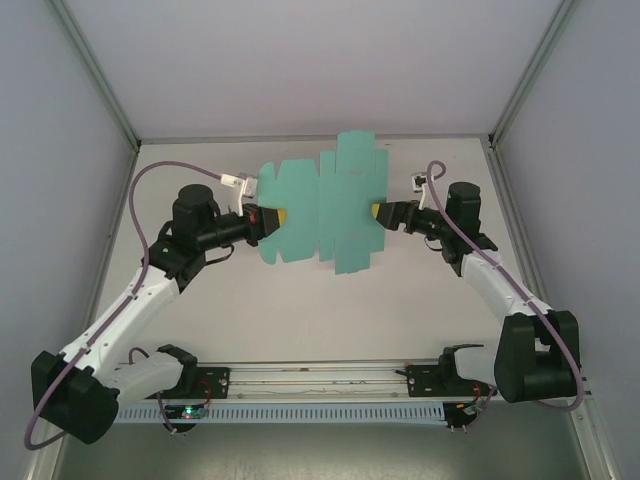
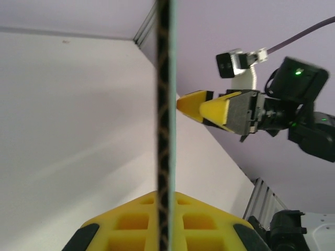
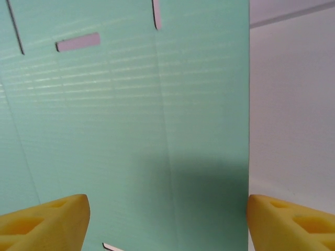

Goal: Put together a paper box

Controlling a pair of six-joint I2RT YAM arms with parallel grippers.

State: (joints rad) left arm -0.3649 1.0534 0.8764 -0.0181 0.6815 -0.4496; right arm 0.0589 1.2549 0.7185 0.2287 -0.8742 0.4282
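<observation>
**One-sided grip leaves flat card exposed at mid-counter**

The paper box (image 1: 320, 210), an unfolded teal sheet of flaps and slots, hangs at the centre of the overhead frame between the two arms, apparently lifted off the counter (image 1: 300, 310). The left jaws are clamped shut on its left edge; the left wrist view shows the card edge-on (image 2: 164, 104), running between the yellow fingers (image 2: 131, 222). The right jaws stand wide open and hold nothing, their fingertips (image 3: 47, 217) flanking the sheet's right margin (image 3: 131, 130).

With only one edge pinched, the thin card could sag, pivot or slip. If the right jaws close off-line, they may crease a flap, and pushing inward would likely buckle the sheet.

The top flap hangs well in front of the back wall (image 1: 300, 60) at upper centre. Bare counter lies below the sheet, and both side walls stand well apart.
</observation>
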